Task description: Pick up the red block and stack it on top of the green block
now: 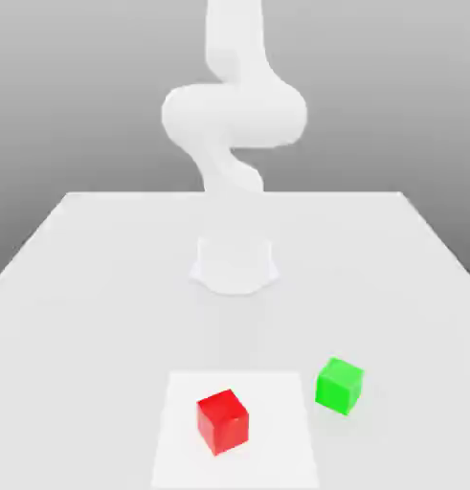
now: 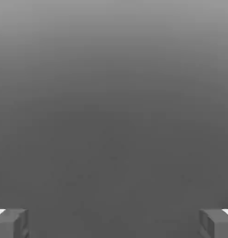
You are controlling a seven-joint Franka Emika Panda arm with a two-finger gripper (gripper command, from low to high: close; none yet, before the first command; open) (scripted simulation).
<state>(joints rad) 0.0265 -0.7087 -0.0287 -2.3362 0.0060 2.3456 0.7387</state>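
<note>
The red block (image 1: 223, 422) sits on the white square (image 1: 277, 461), around its middle and a little toward its left edge in the exterior view, turned askew to the square's edges. The green block (image 1: 339, 387) rests on the worktop (image 1: 104, 325), just off the square's edge on the exterior view's right, closer to the square's far corner than to its near one, also turned askew. The two blocks stand apart. Beyond them, the arm's base (image 1: 235, 266) stands between the square and the worktop's far edge, with the white arm (image 1: 235, 115) rising above it. In the hand view the claw (image 2: 114, 224) is spread wide, nothing between its fingers.
</note>
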